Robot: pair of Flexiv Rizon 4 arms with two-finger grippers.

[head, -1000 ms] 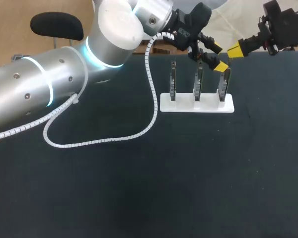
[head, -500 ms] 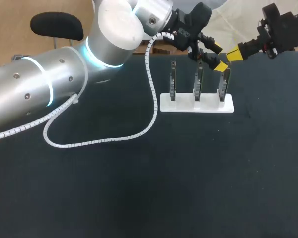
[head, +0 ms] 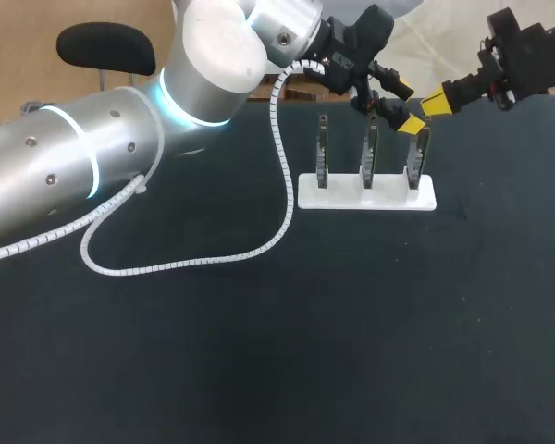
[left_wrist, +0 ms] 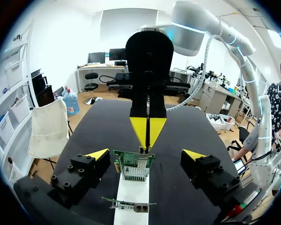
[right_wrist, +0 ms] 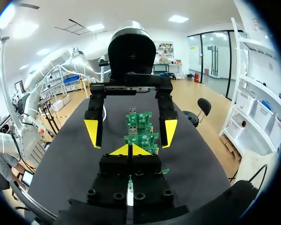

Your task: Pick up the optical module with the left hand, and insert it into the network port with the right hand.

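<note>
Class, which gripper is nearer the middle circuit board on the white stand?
Left. The left gripper hangs open astride the end board, right next to the middle circuit board; the right gripper sits farther out, past that end of the white stand.

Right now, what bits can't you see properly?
- Optical module: not findable in any view; whether the right gripper, jaws shut, pinches anything is too small to tell.
- Network port: too small to spot on the cards in the head view.
- White stand: in the right wrist view, mostly covered by that gripper's own body.
</note>
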